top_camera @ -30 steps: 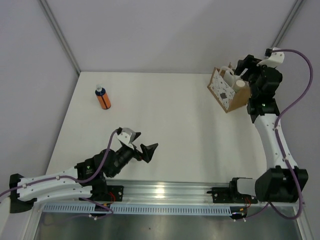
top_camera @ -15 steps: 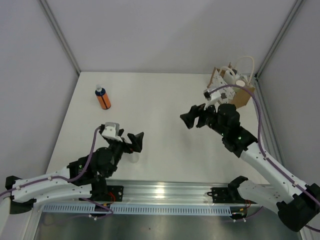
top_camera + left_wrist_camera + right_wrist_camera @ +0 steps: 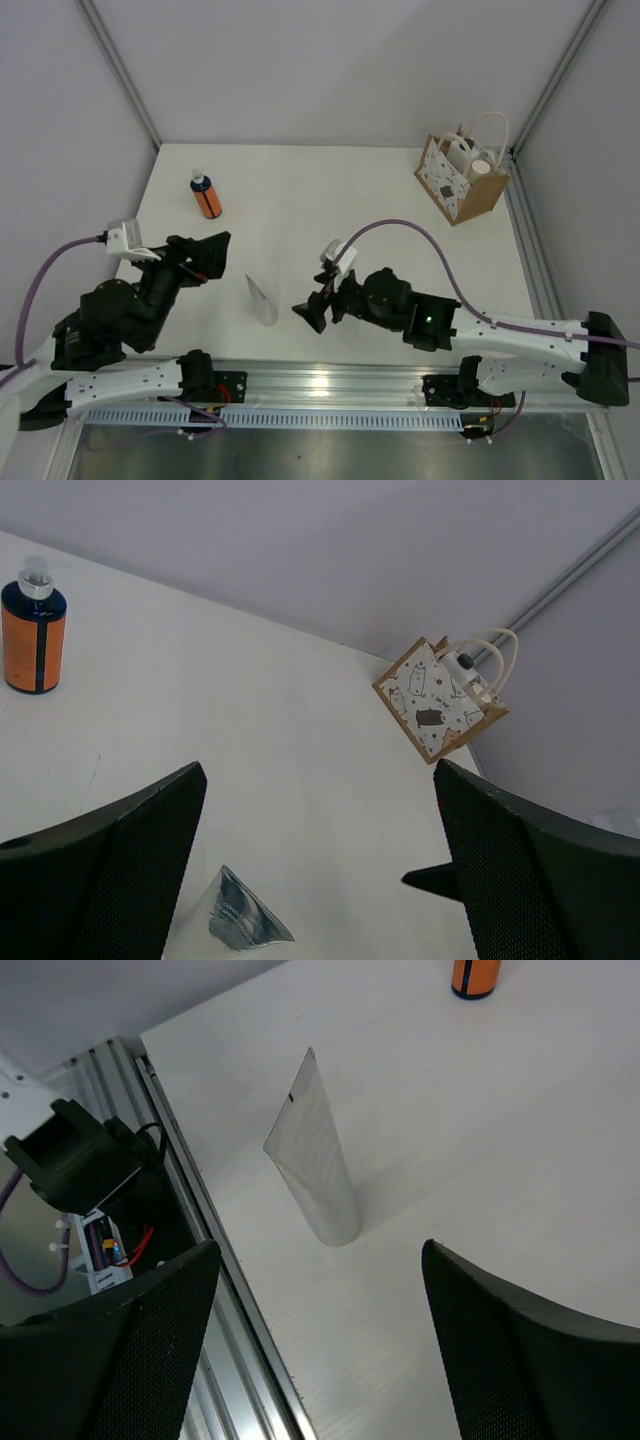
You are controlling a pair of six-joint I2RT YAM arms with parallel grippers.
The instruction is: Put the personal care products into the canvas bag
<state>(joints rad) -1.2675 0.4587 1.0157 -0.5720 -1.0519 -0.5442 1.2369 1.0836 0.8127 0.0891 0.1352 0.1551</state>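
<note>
At the left, the left gripper (image 3: pixel 203 256) is raised above the table (image 3: pixel 380 215), over its left edge. Its jaws are opened fully and nothing is between them. In the left wrist view both fingers (image 3: pixel 110 870) are wide apart, with the table and part of the silver tube in view beyond them.

Behind it, near the far left corner, the orange bottle (image 3: pixel 206 196) stands upright with its blue-white cap on top, well apart from both grippers. It is not in the bag.

More to the right, near the front edge, a silver tube (image 3: pixel 262 300) stands on its round end, with the flat end up.

Just right of the tube is the right gripper (image 3: pixel 312 312), raised over the table and pointing to the tube. Its jaws are also wide open and hold nothing. In the right wrist view the tube stands ahead of the fingers (image 3: pixel 120 1350), not touching them.

At the far right corner the bag (image 3: pixel 455 190) stands upright, with the white handles up. The cream bottle (image 3: pixel 481 167) is inside it; its white top shows in the mouth of the bag.
</note>
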